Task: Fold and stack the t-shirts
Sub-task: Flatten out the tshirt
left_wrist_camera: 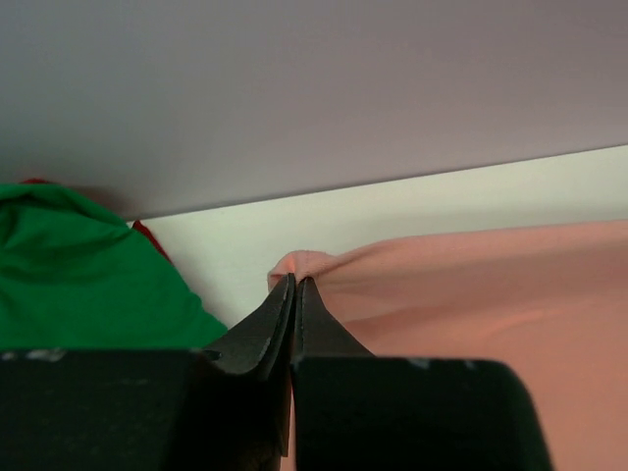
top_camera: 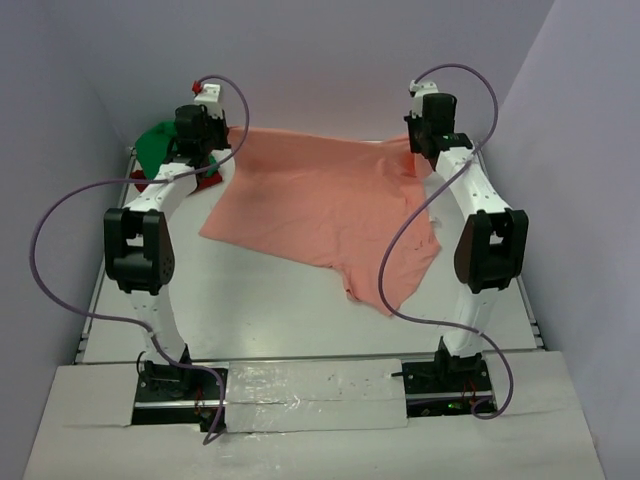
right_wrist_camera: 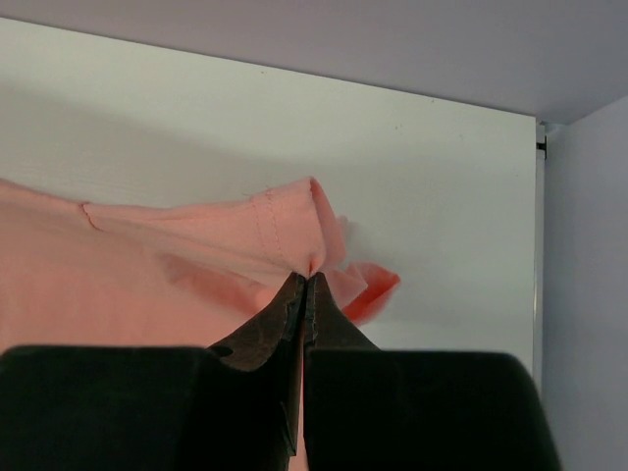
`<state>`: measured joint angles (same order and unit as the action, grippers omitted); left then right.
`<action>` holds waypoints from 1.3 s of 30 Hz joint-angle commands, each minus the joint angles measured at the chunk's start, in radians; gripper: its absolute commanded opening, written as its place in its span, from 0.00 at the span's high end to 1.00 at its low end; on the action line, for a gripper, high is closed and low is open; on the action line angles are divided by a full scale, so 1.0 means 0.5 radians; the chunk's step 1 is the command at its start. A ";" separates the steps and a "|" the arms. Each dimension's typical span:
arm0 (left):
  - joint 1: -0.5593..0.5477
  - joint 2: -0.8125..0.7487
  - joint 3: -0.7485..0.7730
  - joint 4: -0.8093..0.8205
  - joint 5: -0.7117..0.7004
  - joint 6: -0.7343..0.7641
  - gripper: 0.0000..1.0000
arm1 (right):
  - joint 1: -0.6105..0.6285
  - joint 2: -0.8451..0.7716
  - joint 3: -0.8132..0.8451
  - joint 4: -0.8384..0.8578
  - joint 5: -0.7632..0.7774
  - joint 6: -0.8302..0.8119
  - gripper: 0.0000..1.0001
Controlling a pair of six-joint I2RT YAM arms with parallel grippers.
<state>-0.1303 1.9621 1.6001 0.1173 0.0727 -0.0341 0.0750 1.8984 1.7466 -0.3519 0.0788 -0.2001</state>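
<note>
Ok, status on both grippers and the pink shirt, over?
Left gripper shut on pink shirt, far left corner. Right gripper shut on far right corner. Green shirt close beside left gripper.

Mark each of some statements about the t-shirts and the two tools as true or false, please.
1. The left tool is shut on an edge of the salmon-pink t-shirt. True.
2. The right tool hangs open and holds nothing. False: it is shut on the salmon-pink t-shirt too.
3. The green t-shirt lies bunched up at the far left, near the left tool. True.
4. The salmon-pink t-shirt is folded into a neat square. False: it lies spread out and unfolded.
</note>
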 commanded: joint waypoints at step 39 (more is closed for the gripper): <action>-0.059 -1.629 -0.065 -0.004 -0.609 0.412 0.97 | 0.509 -1.131 0.824 -0.382 0.416 -0.002 1.00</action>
<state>-0.1787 1.1618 1.5894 0.1665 -0.1352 0.1196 0.2806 1.2766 2.1979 -0.4656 0.1638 -0.1669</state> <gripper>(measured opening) 0.051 0.008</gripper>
